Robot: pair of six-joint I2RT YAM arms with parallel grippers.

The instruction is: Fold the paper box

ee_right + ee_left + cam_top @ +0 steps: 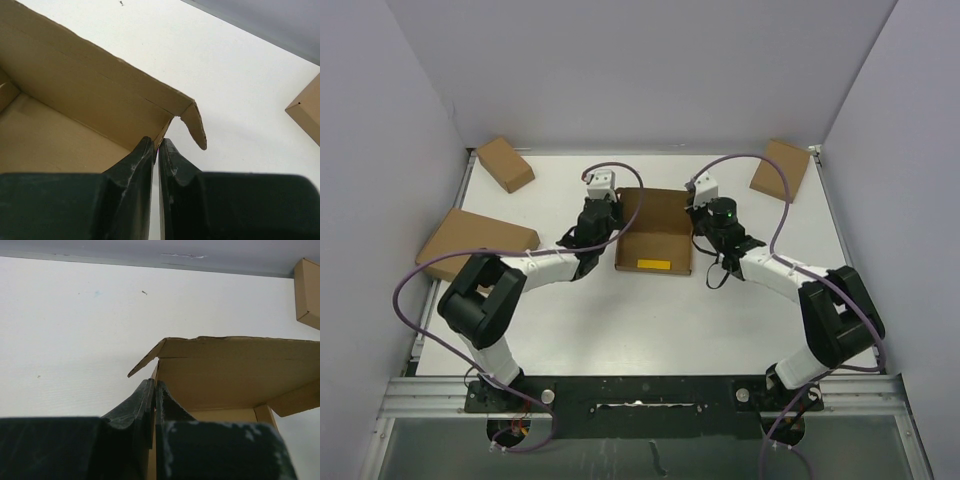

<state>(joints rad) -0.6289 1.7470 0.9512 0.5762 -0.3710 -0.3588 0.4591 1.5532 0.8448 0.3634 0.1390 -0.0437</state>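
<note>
Overhead, the paper box [655, 215] is sitting near the middle of the white table [650, 320], open side up, with its long axis running from 9 to 3 o'clock. Its lid panel is rising along the 12 o'clock edge, and a yellow strip [653, 265] is showing on the 6 o'clock wall. The left gripper [612, 228] is meeting the box's 9 o'clock end and the right gripper [695, 228] its 3 o'clock end. Two closed cardboard boxes are lying toward 11 o'clock [505, 163] and 1 o'clock [780, 168], and a flat cardboard piece [475, 240] is lying at 9 o'clock. Through the left wrist camera, the left gripper [154, 395] is pressing its fingers together on the side edge of the paper box's raised lid, while a side flap [147, 359] is angling outward toward 8 o'clock. Through the right wrist camera, the right gripper [157, 150] is pinching the opposite side edge of the paper box's raised lid with only a sliver between its fingers, and a corner flap [196, 125] is hanging outward toward 5 o'clock.
</note>
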